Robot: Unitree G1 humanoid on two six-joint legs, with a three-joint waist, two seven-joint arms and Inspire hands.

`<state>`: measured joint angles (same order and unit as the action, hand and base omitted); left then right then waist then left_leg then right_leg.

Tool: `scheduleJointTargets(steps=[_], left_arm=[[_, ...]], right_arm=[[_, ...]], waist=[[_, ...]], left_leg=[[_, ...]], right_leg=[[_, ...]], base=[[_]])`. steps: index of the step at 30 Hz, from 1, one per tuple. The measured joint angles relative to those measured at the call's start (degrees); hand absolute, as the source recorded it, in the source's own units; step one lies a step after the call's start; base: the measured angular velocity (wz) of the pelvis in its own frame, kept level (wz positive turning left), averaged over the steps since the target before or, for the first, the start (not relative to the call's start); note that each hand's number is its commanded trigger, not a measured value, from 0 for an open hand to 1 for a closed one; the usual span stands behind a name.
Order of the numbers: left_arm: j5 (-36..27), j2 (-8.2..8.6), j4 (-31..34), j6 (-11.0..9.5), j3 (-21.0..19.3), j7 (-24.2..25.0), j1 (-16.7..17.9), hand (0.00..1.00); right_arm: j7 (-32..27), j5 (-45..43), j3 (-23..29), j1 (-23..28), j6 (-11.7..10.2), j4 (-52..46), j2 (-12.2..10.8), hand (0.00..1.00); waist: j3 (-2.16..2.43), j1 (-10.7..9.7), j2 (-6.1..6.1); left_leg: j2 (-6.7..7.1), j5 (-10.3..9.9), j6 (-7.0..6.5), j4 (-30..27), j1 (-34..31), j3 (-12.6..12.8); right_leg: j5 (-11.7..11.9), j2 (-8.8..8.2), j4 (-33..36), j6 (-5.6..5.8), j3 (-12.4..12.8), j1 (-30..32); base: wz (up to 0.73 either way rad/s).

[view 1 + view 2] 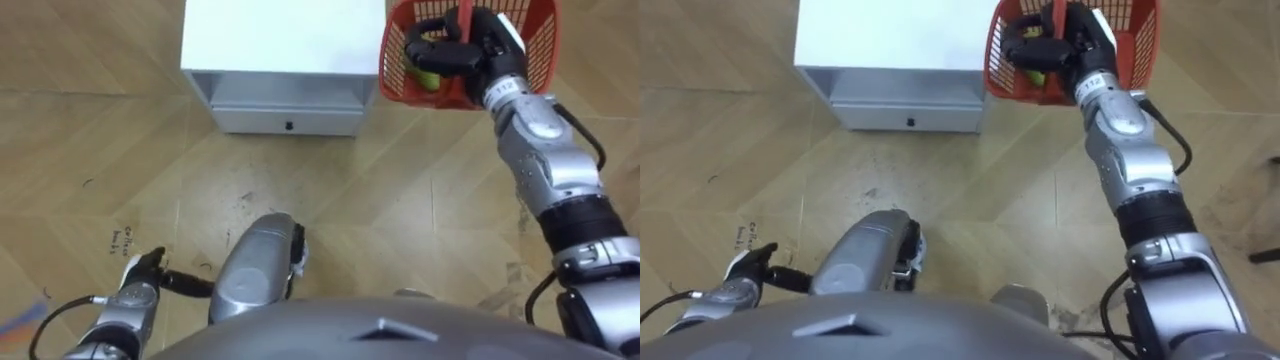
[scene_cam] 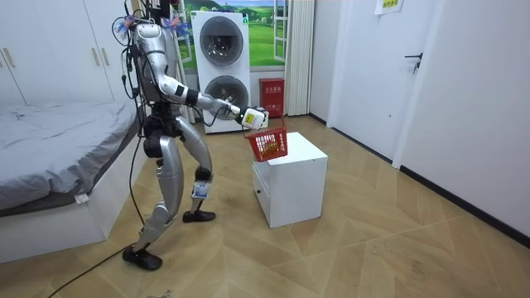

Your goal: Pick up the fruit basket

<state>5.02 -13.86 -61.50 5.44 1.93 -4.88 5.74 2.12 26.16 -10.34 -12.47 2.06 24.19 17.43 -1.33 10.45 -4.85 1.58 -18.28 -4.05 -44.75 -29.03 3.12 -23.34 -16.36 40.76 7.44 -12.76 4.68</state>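
Fruit basket [image 1: 538,38]: you are looking at a red plastic basket with open lattice walls and a thin red bail handle. It is hanging from the right hand at the desk's right corner in the eye views. Its bottom is not touching the top.
Right hand [image 1: 455,55]: its dark fingers are curling round the basket's handle and gripping it, with the silver, jointed arm reaching forward from the lower right.
Fruit [image 1: 428,78]: a rounded yellow-green piece is lying inside the basket, showing through the lattice just below the hand.
Desk [image 1: 280,40]: a white, boxy piece with a flat, smooth top is standing straight ahead of you, its shallow drawer with a small dark knob facing the robot.
Left hand [image 1: 142,270]: it is hanging low at the lower left, well apart from the basket, and it is open.
Floor [image 1: 400,220]: pale wood boards are running in a herringbone pattern, scuffed in places.
Stance: in the room view the robot is standing upright between the grey-covered bed [image 2: 58,132] and the desk, one foot ahead of the other.
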Motion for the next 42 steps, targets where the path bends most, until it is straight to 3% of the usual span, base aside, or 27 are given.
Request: scheduleJointTargets(steps=[3, 6, 8, 9, 11, 13, 15, 16, 17, 18, 20, 21, 22, 23, 24, 26, 30, 36, 42], left_arm=[[3.8, 0.03, 2.5, -0.5, 0.0, -0.7, 3.0, 0.0], [4.7, 0.27, 2.8, -0.7, -0.2, -1.3, 5.1, 0.0], [4.8, 0.58, 4.5, -0.7, -1.3, -1.2, 7.7, 0.0], [4.8, 0.63, 4.5, -0.7, -1.4, -1.2, 7.9, 0.0], [4.9, 0.71, 4.6, -0.7, -1.8, -1.2, 8.0, 0.0], [5.4, 0.62, 5.0, -0.7, -1.9, -1.2, 7.4, 0.0], [5.9, 0.45, 5.3, -0.8, -1.8, -1.2, 7.1, 0.0], [5.9, 0.45, 5.4, -1.1, -1.6, -1.3, 6.7, 0.0], [5.9, 0.61, 6.1, -1.1, -1.6, -1.3, 6.6, 0.0], [6.0, 0.71, 6.9, -1.1, -1.6, -1.3, 6.6, 0.0], [5.8, 0.86, 8.1, -1.7, -1.6, -1.3, 6.8, 0.0], [5.8, 0.88, 8.4, -1.9, -1.6, -1.3, 6.8, 0.0], [5.8, 0.9, 8.8, -2.0, -1.5, -1.3, 6.7, 0.0], [5.8, 1.23, 8.6, -1.8, -1.4, -1.3, 6.3, 0.0], [5.9, 1.3, 8.8, -1.9, -1.4, -1.3, 6.5, 0.0], [5.9, 1.39, 8.6, -2.0, -1.8, -1.2, 7.1, 0.0], [5.9, 1.39, 8.6, -2.0, -1.9, -1.1, 8.8, 0.0], [9.4, 1.43, 8.6, -1.9, -2.0, -0.5, 9.8, 0.0], [10.9, 1.53, 8.3, -1.5, -1.8, -0.7, 10.1, 0.0]], right_arm=[[1.0, -0.2, -0.3, 2.1, -0.3, -0.8, -0.4, 1.0], [1.9, -0.2, -0.4, 2.7, -0.3, -0.9, -1.3, 1.0], [2.2, -0.3, -0.7, 2.9, -0.3, -1.2, -2.5, 1.0], [2.5, -0.3, -0.7, 3.4, -0.3, -1.6, -2.5, 1.0], [3.1, -0.5, -0.8, 4.7, -0.6, -3.5, -2.6, 1.0], [3.1, -1.1, -0.8, 4.7, -1.1, -3.6, -3.0, 1.0], [3.1, -0.9, -1.0, 4.8, -1.1, -4.0, -3.1, 1.0], [3.1, -1.1, -1.2, 4.9, -1.1, -4.4, -3.1, 1.0], [2.8, -1.6, -1.4, 5.0, -1.0, -5.1, -3.0, 1.0], [2.8, -1.6, -1.4, 5.2, -1.0, -5.5, -3.0, 1.0], [2.7, -1.6, -2.0, 5.7, -0.7, -5.8, -3.0, 1.0], [2.7, -1.6, -2.1, 5.7, -0.7, -6.0, -3.0, 1.0], [2.8, -1.6, -2.2, 5.6, -0.6, -6.4, -3.0, 1.0], [2.7, -1.6, -2.3, 5.7, -0.6, -6.5, -2.8, 1.0], [2.6, -1.6, -2.4, 5.8, -0.6, -6.5, -2.8, 1.0], [2.9, -1.3, -2.7, 5.7, -0.6, -6.7, -2.8, 1.0], [3.2, -1.4, -3.0, 5.7, -0.6, -7.3, -2.6, 1.0], [4.0, -1.9, -5.9, 5.6, -0.6, -8.4, -2.6, 1.0], [3.9, -1.0, -6.7, 5.6, -0.6, -8.7, -2.5, 1.0]], waist=[[-0.01, -0.6, -0.01], [0.07, -0.7, 0.2], [0.38, -1.2, 0.44], [0.45, -1.2, 0.62], [0.91, -0.9, 1.16], [1.02, -0.7, 1.31], [0.88, -0.2, 1.51], [0.86, -0.2, 1.63], [0.86, -0.5, 1.65], [0.86, -0.6, 1.65], [0.9, -0.1, 1.59], [0.87, -0.1, 1.4], [0.98, 0.1, 0.85], [0.94, 0.1, 1.11], [1.02, 0.3, 1.26], [0.57, 1.1, 1.82], [0.52, 1.2, 1.96], [0.74, 1.4, 0.67], [0.59, 2.8, -0.14]], left_leg=[[0.02, -1.0, 0.31, 0.4, 1.0, 0.1], [0.37, -1.6, -0.56, 1.2, 2.8, 0.0], [0.96, -2.1, -1.32, 2.6, 5.6, -0.2], [1.24, -2.0, -1.59, 3.1, 6.3, -0.3], [2.03, -1.5, -2.43, 5.2, 9.1, -0.8], [2.23, -1.1, -2.9, 7.4, 11.0, -1.1], [2.13, -0.7, -2.84, 9.8, 12.8, -1.7], [1.81, -0.2, -2.95, 11.3, 13.7, -1.9], [1.68, 0.0, -2.84, 12.5, 14.6, -2.3], [1.48, 0.0, -2.81, 12.9, 15.0, -2.5], [0.79, 0.5, -1.96, 15.6, 17.2, -3.4], [0.67, 0.5, -1.79, 16.0, 17.6, -3.5], [0.46, 0.2, -1.12, 16.1, 17.9, -3.8], [-0.03, -0.4, -0.28, 16.1, 18.7, -4.8], [-0.55, -0.5, 0.02, 16.7, 19.2, -4.7], [-1.76, -0.6, 1.07, 19.4, 21.8, -4.6], [-2.6, -0.1, 1.8, 23.2, 24.7, -4.5], [-2.92, 1.3, 2.13, 27.1, 27.9, -4.0], [-2.96, 1.4, 2.15, 28.7, 29.8, -5.0]], right_leg=[[0.3, -0.23, 1.1, -0.31, 0.2, -0.6], [3.9, -0.76, 5.8, -1.64, 1.8, 0.5], [10.8, -0.89, 11.8, -2.81, 5.0, 2.9], [12.8, -1.08, 13.1, -3.23, 5.4, 3.4], [20.0, -1.29, 15.2, -3.58, 6.4, 4.1], [22.9, -1.43, 14.8, -3.14, 6.5, 4.0], [19.5, -0.99, 13.2, -2.57, 5.8, 4.6], [15.3, -0.16, 11.1, -2.3, 4.8, 5.3], [12.6, 0.98, 7.6, -2.24, 4.5, 6.4], [11.5, 1.57, 5.5, -2.37, 4.2, 6.8], [9.2, 4.06, -5.5, -2.68, 2.8, 8.2], [9.4, 4.71, -9.0, -2.83, 2.5, 8.4], [12.2, 6.69, -16.3, -3.1, 2.0, 8.4], [15.8, 8.13, -18.2, -2.8, 1.8, 7.5], [15.9, 8.55, -18.7, -2.92, 1.4, 6.7], [16.2, 10.4, -21.6, -3.51, 0.9, 3.8], [16.1, 11.12, -22.3, -3.61, 0.0, 2.3], [16.1, 11.38, -24.5, -3.64, -0.2, 0.0], [16.1, 11.34, -27.3, -3.64, -2.5, -3.3]], base=[[0.1], [0.0], [0.09], [0.17], [0.15], [0.0], [-0.02], [0.12], [0.16], [0.1], [0.12], [0.15], [0.25], [0.21], [0.07], [-0.06], [0.0], [0.03], [0.17]])
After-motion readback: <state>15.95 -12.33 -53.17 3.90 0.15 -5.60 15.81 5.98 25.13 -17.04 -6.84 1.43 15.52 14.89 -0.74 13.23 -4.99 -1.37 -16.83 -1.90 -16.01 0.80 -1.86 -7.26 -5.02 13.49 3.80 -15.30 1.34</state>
